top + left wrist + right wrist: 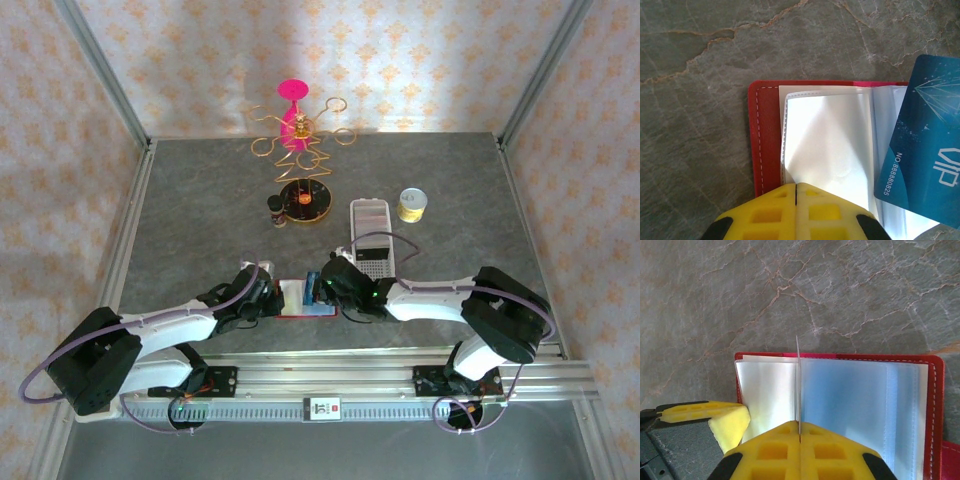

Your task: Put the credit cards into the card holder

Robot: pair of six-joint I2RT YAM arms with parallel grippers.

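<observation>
The red card holder [295, 302] lies open near the front edge, its clear pockets [830, 140] facing up. My left gripper [796, 186] is shut, its yellow tips resting on the holder's left pocket page next to the red cover [767, 135]. My right gripper [799, 424] is shut on the blue credit card [925, 155], which stands on edge over the holder's middle fold. From the right wrist the card is a thin white line [798, 380] above the pockets [865, 395]. Both left fingers sit together on the holder's left page.
A long white perforated tray [372, 235] lies just behind the right gripper [328, 285]. Farther back stand a small yellow jar [412, 204], a gold wire stand with a pink stand behind it and a small dark bottle [275, 210]. Metal rails run along the table's sides.
</observation>
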